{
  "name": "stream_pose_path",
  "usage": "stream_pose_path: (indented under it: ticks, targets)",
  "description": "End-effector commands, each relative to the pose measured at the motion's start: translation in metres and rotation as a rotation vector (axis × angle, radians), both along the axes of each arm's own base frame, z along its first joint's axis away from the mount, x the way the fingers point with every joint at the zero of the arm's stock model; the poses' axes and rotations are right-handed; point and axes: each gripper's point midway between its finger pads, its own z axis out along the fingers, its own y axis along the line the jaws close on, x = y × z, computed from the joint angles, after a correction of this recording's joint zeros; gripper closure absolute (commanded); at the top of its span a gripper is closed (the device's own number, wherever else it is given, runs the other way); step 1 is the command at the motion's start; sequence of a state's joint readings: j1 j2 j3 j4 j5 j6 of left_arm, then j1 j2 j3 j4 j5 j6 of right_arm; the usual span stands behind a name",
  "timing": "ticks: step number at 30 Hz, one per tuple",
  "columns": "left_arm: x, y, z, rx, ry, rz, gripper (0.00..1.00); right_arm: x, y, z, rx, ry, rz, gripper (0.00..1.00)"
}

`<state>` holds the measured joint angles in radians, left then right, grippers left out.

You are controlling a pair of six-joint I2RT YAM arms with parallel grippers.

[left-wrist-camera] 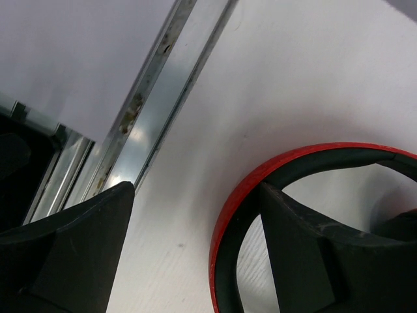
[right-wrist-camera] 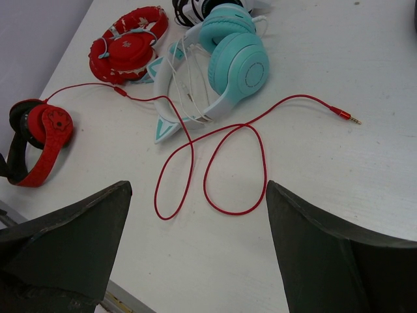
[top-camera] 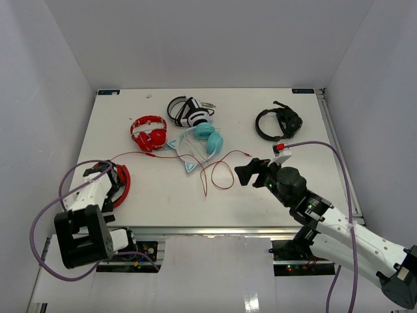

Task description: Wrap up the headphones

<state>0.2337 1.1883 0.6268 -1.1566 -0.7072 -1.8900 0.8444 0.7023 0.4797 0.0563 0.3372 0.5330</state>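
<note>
Left fingers wide, straddling the headphones headband, one touching its inner padding; table edge rail just beside. Right fingers wide, empty, above red cable loops mid-frame.

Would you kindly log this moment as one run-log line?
left gripper: open, straddling headphones headband | right gripper: open, near cable | cable: loose, unwrapped

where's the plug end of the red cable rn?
Right wrist view: the plug lies on the table right of the teal headphones, ahead of the right arm's fingers.
</note>
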Motion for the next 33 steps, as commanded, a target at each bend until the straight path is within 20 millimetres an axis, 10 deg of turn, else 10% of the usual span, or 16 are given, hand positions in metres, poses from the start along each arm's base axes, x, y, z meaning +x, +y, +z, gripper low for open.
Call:
stream_pose_path:
  ticks: [1,17,33]
  targets:
    - [0.022,0.012,-0.001,0.040,-0.009,-0.028,0.12,0.004,0.003,0.011,0.039,-0.028,-0.011,0.10]
    - [0.055,0.016,0.051,0.067,-0.096,-0.296,0.04,0.006,0.005,0.007,0.019,-0.026,-0.006,0.10]
    - [0.063,0.024,0.007,0.050,0.001,-0.269,0.02,0.006,0.003,0.007,0.019,-0.029,-0.011,0.10]
